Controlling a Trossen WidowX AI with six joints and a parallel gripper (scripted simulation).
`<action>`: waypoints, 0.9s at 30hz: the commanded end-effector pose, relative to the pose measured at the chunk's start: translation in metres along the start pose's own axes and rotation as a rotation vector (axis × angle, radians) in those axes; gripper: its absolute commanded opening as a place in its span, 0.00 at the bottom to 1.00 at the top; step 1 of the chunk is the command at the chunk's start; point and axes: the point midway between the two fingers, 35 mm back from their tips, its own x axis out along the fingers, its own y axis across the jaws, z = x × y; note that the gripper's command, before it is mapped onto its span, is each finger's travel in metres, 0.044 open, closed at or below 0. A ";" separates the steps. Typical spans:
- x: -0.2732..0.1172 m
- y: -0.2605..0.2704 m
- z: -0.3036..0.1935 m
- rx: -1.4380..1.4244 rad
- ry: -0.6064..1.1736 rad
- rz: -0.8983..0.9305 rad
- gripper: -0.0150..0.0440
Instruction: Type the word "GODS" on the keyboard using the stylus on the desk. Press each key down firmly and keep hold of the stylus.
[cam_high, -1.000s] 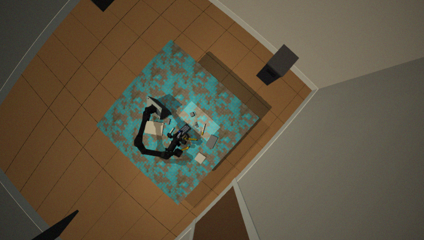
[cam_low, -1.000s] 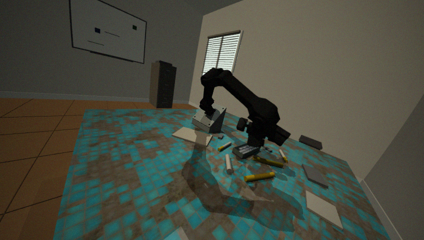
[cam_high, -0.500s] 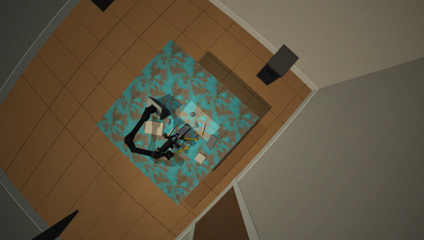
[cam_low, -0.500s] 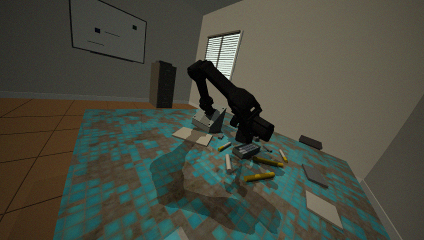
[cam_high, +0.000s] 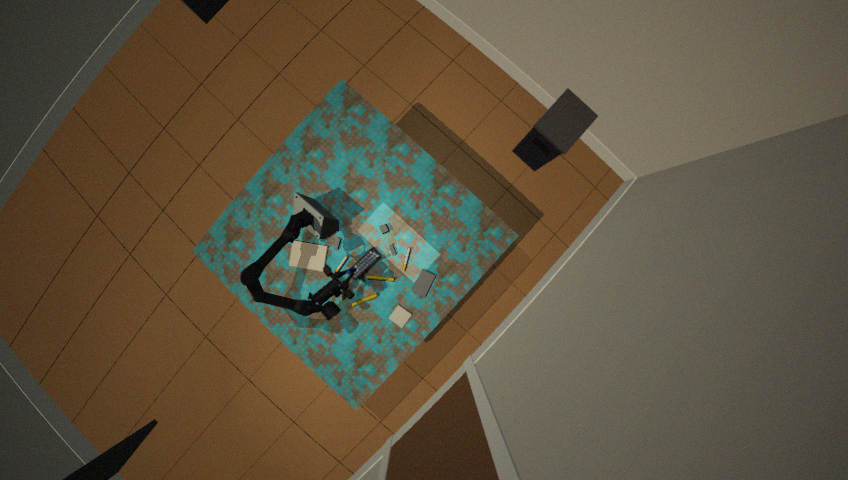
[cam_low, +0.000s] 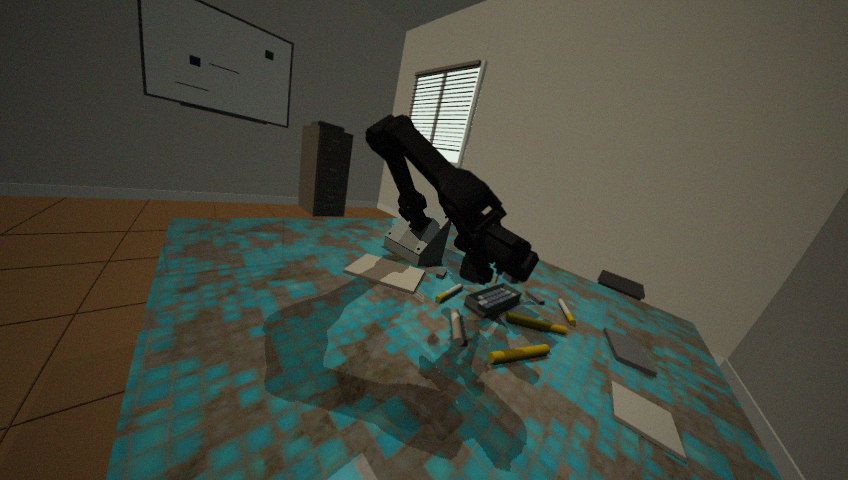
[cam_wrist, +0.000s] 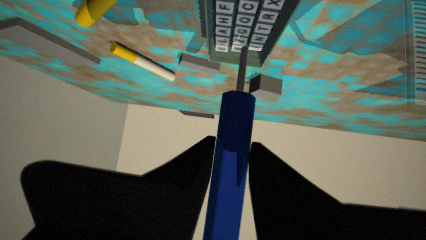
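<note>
The small dark keyboard (cam_high: 367, 260) (cam_low: 492, 300) (cam_wrist: 257, 59) lies on the patterned desk, with white letter keys in rows. My gripper (cam_high: 339, 280) (cam_wrist: 232, 147) is shut on the blue stylus (cam_wrist: 227, 195). The stylus's thin grey tip points at the keyboard and, in the wrist view, overlaps the near end of the middle key row, beside the I key. I cannot tell whether the tip touches a key. The keys at that end are partly hidden behind the tip. In the exterior view the gripper hangs above the keyboard's near side.
Yellow markers (cam_low: 518, 353) (cam_low: 531, 322) and a white marker (cam_low: 456, 327) lie near the keyboard. A yellow-ended white marker (cam_wrist: 150, 66) and small grey blocks (cam_wrist: 200, 63) (cam_wrist: 269, 87) lie beyond it. A cream pad (cam_high: 308, 248) (cam_low: 380, 270) lies near the arm's base; a grey slab (cam_high: 424, 283) lies farther off.
</note>
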 end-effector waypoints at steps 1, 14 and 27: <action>0.001 -0.002 0.000 0.006 0.005 -0.002 0.25; 0.013 -0.002 0.021 0.006 0.004 -0.003 0.25; 0.019 -0.003 0.031 0.006 0.004 -0.003 0.39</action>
